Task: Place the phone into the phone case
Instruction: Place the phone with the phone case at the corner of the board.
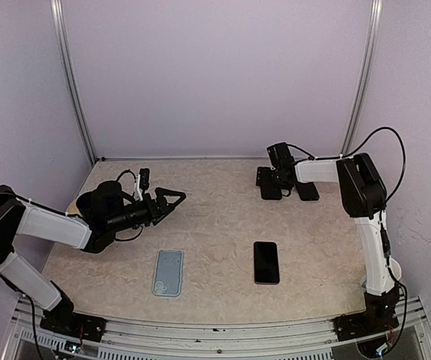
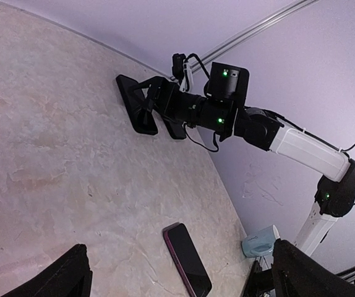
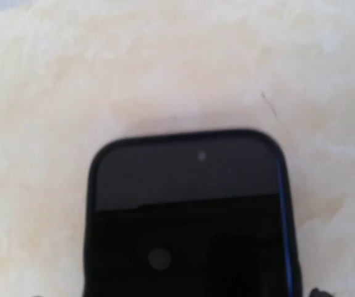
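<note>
While neither arm has anything in its grasp, the two pieces lie flat on the table (image 1: 215, 225), apart and not touching. I reckon the layout is deliberate: the pale blue phone case (image 1: 168, 272) sits on the left arm's side and the black phone (image 1: 266, 262) on the right arm's, each within its own arm's reach. Left gripper (image 1: 174, 201) first: its fingers (image 2: 66, 275) are spread wide with nothing between them, held above the surface and aimed across the table, which reads to me as a waiting pose. From those fingers the case is off to the near side, close but not under them, and it doesn't show in the left wrist view at all. The phone lies ahead of them, well apart, framed between the two tips in that view. Over to the right gripper (image 1: 288, 191): jaws standing broadly apart too, tips down at or just above the table, I can't tell which, and gripping nothing I can see. The phone is well apart from those fingers, toward the near edge, so no grasp is set up yet. One oddity: a blurred dark slab (image 3: 190, 210) with rounded corners fills the low part of the right wrist view. It looks phone-like, but I can't tell what it is.
</note>
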Controlling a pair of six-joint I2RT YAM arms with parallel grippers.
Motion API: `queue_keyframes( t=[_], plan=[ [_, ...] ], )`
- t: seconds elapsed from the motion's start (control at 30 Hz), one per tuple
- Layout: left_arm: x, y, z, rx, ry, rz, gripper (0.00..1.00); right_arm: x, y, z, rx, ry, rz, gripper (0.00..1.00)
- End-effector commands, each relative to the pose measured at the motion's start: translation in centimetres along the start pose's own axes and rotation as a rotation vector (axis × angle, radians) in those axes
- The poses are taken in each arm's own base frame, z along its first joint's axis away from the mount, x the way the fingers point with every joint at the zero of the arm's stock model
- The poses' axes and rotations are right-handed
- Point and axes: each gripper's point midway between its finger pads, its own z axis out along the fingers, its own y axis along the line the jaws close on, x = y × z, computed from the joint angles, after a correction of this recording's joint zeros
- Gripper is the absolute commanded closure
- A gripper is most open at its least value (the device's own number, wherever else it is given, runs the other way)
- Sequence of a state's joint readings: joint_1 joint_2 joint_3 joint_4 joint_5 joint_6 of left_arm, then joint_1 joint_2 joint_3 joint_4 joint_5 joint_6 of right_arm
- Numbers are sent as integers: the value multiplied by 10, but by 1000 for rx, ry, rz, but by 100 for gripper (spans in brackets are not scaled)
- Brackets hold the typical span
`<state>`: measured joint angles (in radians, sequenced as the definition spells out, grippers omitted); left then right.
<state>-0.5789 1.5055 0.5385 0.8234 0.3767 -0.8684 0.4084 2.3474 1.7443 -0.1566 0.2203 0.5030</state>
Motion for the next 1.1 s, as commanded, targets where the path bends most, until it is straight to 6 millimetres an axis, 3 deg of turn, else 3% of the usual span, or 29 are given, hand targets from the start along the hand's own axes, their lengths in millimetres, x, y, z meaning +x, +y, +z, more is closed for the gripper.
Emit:
queue_keyframes(
  t=[0.0, 0.2, 0.33, 0.5, 0.67, 0.8, 1.0, 1.07],
  plan=[
    [-11, -12, -1, 39, -32, 20, 1, -12, -5, 5, -4, -21, 34, 8],
    [-13, -13, -1, 39, -35, 23, 1, -15, -10, 0, 19, -23, 33, 5],
    [-14, -13, -2, 32, -36, 30, 1, -20, -10, -22, 0, -42, 1, 5],
    [-17, -16, -4, 34, -44, 38, 1, -15, -27, -55, 25, -74, -105, 12],
    [-17, -15, 0, 40, -37, 33, 1, -15, -42, -72, 92, -91, -232, 22],
    [-16, -15, 4, 46, -29, 29, 1, -10, -44, -66, 109, -65, -301, 38],
    [-16, -15, 4, 39, -26, 32, 1, 1, -40, -51, 91, -21, -346, 72],
    [-16, -14, 3, 35, -27, 33, 1, 5, -42, -48, 93, -12, -348, 76]
  ],
)
